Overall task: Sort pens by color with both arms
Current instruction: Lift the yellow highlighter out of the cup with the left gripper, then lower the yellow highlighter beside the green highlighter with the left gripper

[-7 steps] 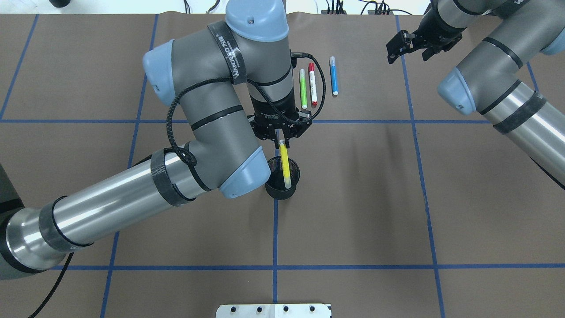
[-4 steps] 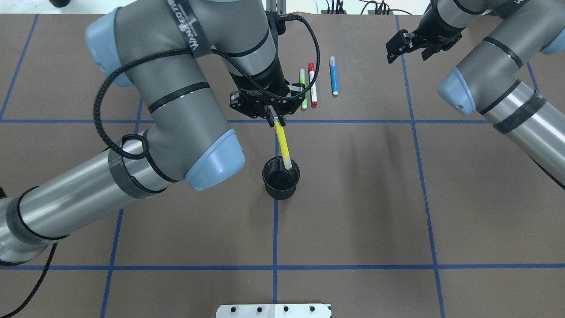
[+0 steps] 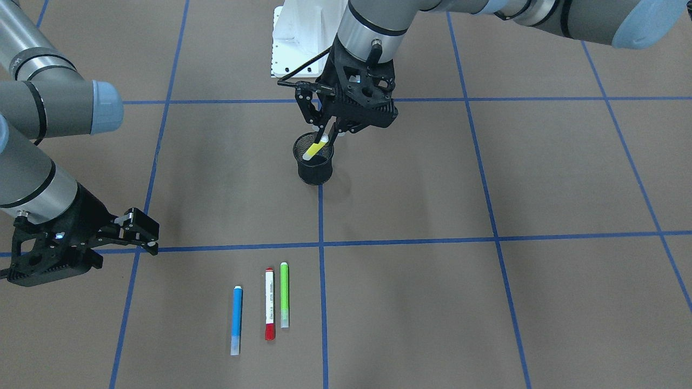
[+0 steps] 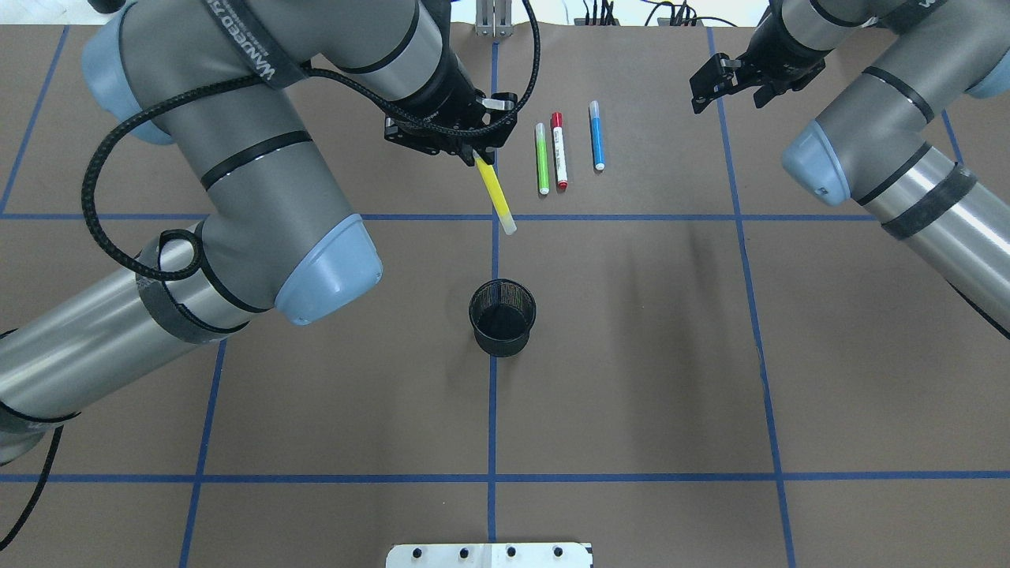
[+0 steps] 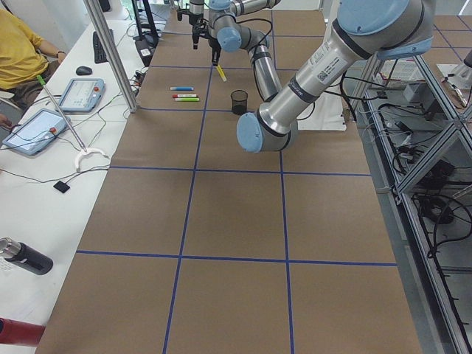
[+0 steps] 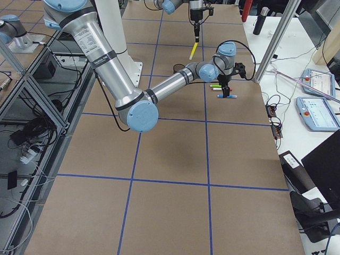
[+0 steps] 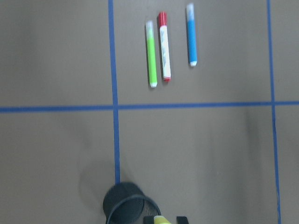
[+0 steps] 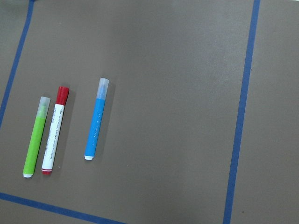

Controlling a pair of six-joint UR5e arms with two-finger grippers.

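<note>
Up over the table (image 4: 631, 355), btw the cup (image 4: 503, 319) and the green pen (image 4: 542, 158), hangs the yellow pen (image 4: 495, 193), tilted, free end lowest. Your left gripper (image 4: 476, 154) is pinched tight on its top end, nothing else in it. Looks like the step is laying it flat next to the green pen. That one lies just beside the red pen (image 4: 559, 150), w/ the blue pen (image 4: 596, 136) a bit apart.

Turn the wrist first so the yellow pen runs parallel to those three, then come down slow. Let go only once it's low and near flat, b/c a round barrel prob. rolls. Keep clear of the green one on the way down. Your right gripper (image 4: 722, 83) hovers spread apart, empty, well off to the side; no need for it here.
</note>
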